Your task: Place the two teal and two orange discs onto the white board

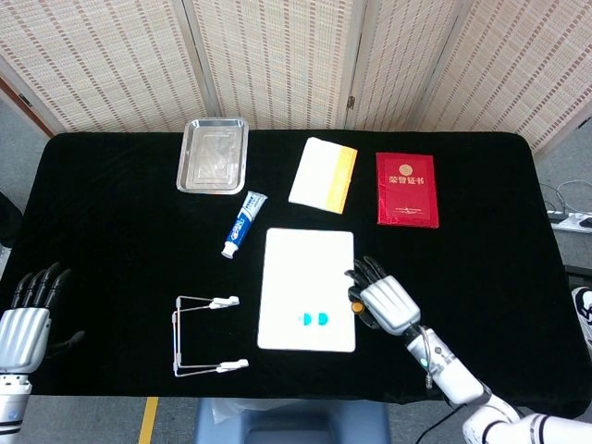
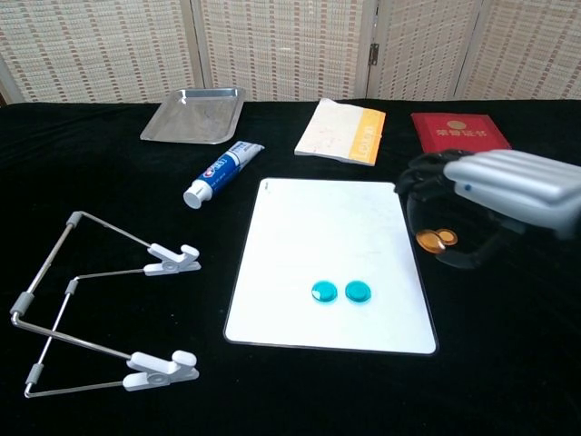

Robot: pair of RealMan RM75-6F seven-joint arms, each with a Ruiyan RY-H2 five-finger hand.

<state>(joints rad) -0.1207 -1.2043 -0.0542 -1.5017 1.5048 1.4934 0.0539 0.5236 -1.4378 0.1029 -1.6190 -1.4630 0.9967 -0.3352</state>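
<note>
Right hand (image 2: 472, 204): it is hanging over the right edge of the white board (image 2: 327, 227), fingers curled down, and it is pinching an orange disc (image 2: 427, 241) between thumb and fingertip, low enough for an easy release
Orange disc in the head view: it is showing as a small orange spot (image 1: 355, 306) at the thumb side of the hand (image 1: 384, 303), right at the board's edge (image 1: 305, 268), so by my reading it is being carried in, not yet set down
Second orange disc (image 2: 447, 239): it is lying on the black worktop (image 2: 109, 363) just beside the board, under the hand and close by the pinched one; the head view is hiding it
Teal discs: both (image 2: 322, 291) (image 2: 358, 291) are sitting side by side on the lower part of the board, almost touching, leaving bare white around them for the orange pair
Left hand (image 1: 23, 324): it is hovering still above the far left edge of the worktop, fingers spread and holding nothing, well apart from the work
Progress: the teal half is looking done; one orange disc is going on now and the other is waiting to be picked up
Risk: the pinch is shallow, so the disc could be slipping or landing off the edge
</note>
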